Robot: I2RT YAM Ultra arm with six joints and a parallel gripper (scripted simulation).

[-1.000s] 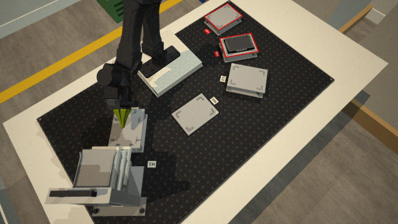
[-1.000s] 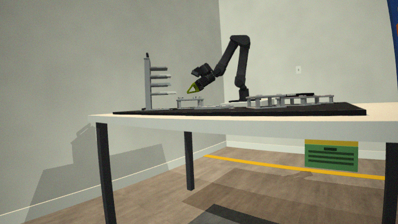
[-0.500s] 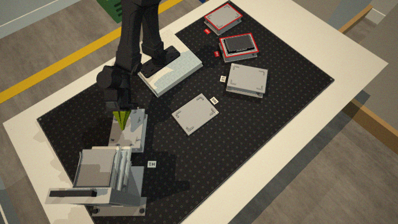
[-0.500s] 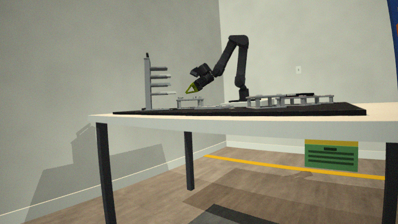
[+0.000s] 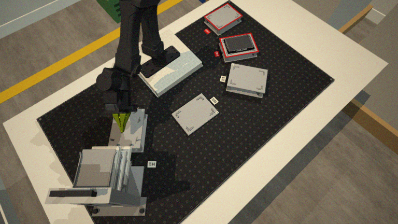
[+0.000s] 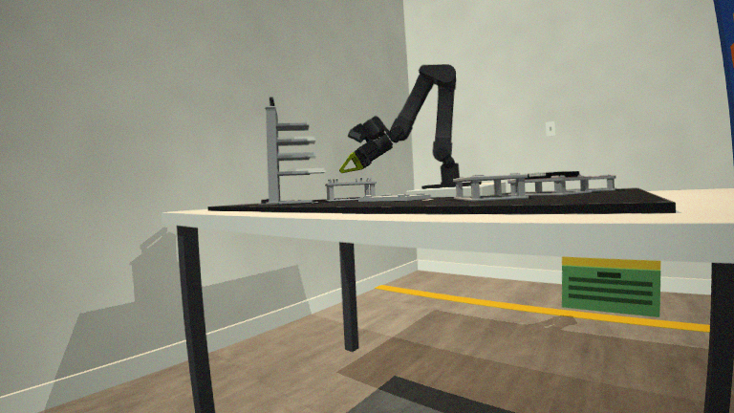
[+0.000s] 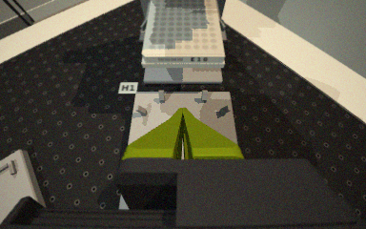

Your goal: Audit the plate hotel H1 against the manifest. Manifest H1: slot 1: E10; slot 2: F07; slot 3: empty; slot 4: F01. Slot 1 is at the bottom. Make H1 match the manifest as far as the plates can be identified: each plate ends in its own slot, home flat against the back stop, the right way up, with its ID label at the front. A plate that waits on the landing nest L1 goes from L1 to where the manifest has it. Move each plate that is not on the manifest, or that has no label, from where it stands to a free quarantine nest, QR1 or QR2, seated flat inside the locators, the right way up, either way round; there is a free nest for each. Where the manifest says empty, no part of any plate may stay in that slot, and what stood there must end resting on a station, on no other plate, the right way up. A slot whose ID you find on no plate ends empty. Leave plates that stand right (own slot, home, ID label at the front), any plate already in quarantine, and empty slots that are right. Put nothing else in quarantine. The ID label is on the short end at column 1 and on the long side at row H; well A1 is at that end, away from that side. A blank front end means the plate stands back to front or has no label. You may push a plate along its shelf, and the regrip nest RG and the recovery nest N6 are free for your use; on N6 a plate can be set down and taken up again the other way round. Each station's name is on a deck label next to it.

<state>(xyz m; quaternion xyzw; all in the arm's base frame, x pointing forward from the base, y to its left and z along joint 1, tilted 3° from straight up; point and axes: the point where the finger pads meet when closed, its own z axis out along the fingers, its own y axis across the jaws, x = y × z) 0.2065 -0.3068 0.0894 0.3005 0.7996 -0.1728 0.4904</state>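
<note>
The plate hotel H1 (image 5: 99, 177) stands at the near left corner of the deck, with its shelves open toward my arm. In the wrist view a pale well plate (image 7: 183, 33) lies in the hotel with a small dark label on its front end; the label reads E10. In the side view the lowest level (image 6: 306, 172) reaches further out than the shelves above it. My gripper (image 5: 121, 123) (image 7: 182, 114) is shut with nothing between the green fingers. It hangs tilted over the grey nest in front of the hotel, pointing at it, and also shows in the side view (image 6: 352, 163).
The N6 nest (image 5: 195, 113) and the L1 nest (image 5: 247, 80) are bare. A red-framed quarantine nest (image 5: 239, 45) holds a dark plate; the other red-framed nest (image 5: 223, 17) is bare. The arm's base (image 5: 164, 63) stands at the back.
</note>
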